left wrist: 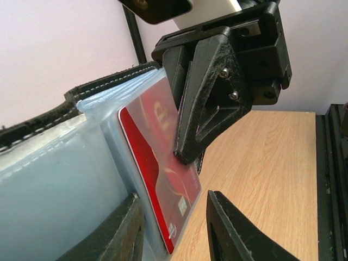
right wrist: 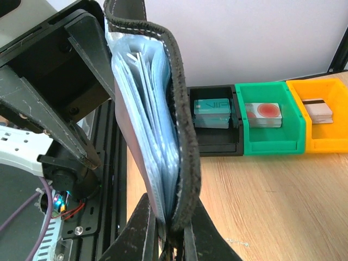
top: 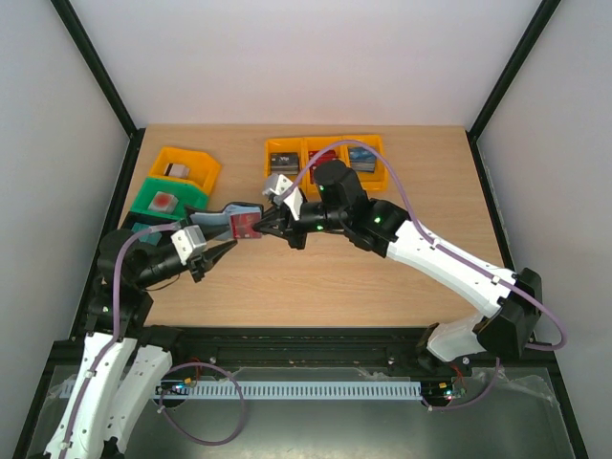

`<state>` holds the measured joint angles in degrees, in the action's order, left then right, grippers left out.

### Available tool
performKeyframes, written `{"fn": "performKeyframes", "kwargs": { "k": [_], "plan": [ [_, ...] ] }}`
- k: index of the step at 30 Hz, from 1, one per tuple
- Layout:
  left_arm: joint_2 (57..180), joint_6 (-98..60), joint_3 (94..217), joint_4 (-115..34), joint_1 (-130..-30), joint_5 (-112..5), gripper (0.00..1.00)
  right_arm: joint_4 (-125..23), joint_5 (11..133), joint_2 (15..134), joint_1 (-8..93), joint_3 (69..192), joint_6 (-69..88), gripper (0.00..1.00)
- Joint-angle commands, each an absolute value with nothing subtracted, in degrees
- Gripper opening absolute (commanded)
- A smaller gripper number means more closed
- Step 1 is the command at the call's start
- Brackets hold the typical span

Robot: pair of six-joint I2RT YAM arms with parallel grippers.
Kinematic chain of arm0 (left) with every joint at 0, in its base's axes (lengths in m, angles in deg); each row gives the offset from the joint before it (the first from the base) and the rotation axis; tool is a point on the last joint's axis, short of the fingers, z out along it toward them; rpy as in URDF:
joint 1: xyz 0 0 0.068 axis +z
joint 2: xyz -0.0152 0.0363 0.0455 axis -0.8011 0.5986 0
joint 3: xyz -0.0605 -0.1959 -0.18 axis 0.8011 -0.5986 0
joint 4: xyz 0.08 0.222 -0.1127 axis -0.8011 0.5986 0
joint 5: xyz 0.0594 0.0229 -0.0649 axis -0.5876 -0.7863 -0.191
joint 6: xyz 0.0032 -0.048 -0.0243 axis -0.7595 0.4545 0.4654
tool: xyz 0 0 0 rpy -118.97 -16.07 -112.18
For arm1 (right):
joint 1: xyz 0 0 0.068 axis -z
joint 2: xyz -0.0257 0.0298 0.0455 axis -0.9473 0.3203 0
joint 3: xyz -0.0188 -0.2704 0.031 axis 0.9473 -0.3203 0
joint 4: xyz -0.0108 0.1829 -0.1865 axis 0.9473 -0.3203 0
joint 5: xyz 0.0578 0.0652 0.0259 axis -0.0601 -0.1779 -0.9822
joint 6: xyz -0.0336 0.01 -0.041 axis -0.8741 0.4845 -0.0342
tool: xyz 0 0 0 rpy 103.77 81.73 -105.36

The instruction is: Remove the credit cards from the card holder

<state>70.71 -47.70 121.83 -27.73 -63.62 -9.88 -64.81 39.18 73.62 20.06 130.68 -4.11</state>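
Found the right gripper (top: 258,228) pinched almost fully shut on the card holder's edge, cover and sleeves together, one black fingertip flat against the red card's face and the other tucked behind it, with the arm stretched in from 3 o'clock in the overhead view. Found the left gripper (left wrist: 173,201) at 8 o'clock of that card, jaws part-way apart and straddling the lower part of the card holder (right wrist: 182,125). Saw one finger against the pale blue pockets (left wrist: 54,179) and the other just clear of the red card, with bare table (top: 316,277) showing through the gap. Could not confirm a real grip there. Saw the card holder raised off the table between the two grippers, toward 9 o'clock of the table's middle, open, with the black stitched cover outside and the blue pockets fanned inside. Saw the red card sitting inside the clear front sleeve, not yet free of it. Noted thin pale edges deeper in the pockets, cards or sleeves, impossible to say which. Farther out, noted a black bin (right wrist: 215,144), a green bin (right wrist: 272,144) and an orange bin (right wrist: 321,145) at 9 to 10 o'clock, plus a row of orange bins (top: 325,142) at 12 o'clock, all holding card-sized stacks of unknown origin. Judged the red card's removal to be unfinished, with a check of every remaining pocket left to do.
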Motion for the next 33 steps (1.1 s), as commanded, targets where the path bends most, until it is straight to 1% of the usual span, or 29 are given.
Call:
{"fn": "performKeyframes", "kwargs": {
  "k": [1, 4, 9, 13, 16, 19, 22, 30, 33],
  "plan": [
    [69.0, -45.1, 122.3, -29.8, -66.2, -2.7, 0.34, -53.1, 43.9, 74.3, 22.3, 131.1, -0.9, 0.02],
    [67.8, -42.3, 121.5, -33.0, -65.7, -5.9, 0.38, -53.9, 44.0, 74.0, 22.5, 130.9, -1.4, 0.01],
    [67.3, -39.7, 121.0, -34.3, -65.0, -7.3, 0.39, -54.9, 44.9, 73.4, 22.8, 130.2, -2.3, 0.02],
    [67.7, -39.5, 120.4, -36.3, -64.9, -5.8, 0.42, -54.4, 42.4, 73.2, 22.8, 129.7, -2.2, 0.02],
    [68.7, -36.5, 119.4, -40.0, -65.1, -5.9, 0.42, -54.3, 39.3, 73.8, 22.7, 130.1, -1.9, 0.02],
    [70.4, -33.1, 118.6, -45.5, -66.2, -8.3, 0.43, -54.0, 38.4, 74.5, 21.8, 130.6, -1.6, 0.02],
    [71.9, -32.4, 118.4, -47.3, -67.5, -11.3, 0.45, -56.1, 41.0, 75.5, 20.5, 131.9, -3.2, 0.02],
    [71.7, -34.9, 118.9, -45.8, -68.4, -24.5, 0.51, -58.4, 41.3, 75.4, 19.2, 133.2, -4.9, 0.02],
    [71.6, -37.1, 119.3, -43.6, -68.3, -26.2, 0.51, -58.7, 41.6, 75.3, 19.0, 133.5, -5.1, 0.02]
  ]
}}
